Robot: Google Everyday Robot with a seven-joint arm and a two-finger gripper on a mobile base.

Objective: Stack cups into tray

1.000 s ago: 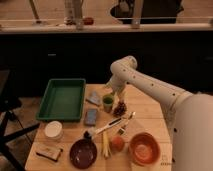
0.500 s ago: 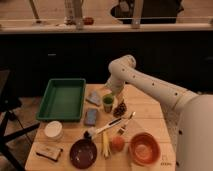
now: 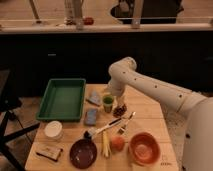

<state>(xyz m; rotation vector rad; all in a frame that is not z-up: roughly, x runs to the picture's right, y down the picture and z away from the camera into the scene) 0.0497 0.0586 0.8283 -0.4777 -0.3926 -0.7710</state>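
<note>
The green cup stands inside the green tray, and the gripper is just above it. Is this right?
Not inside: the camera view shows the green cup on the table, to the right of the green tray. The gripper is just right of it, not above it.

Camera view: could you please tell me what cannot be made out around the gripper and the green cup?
In the camera view:
- Dark lump beside the cup: too small to identify.
- Robot's body: cut off by the right edge.
</note>
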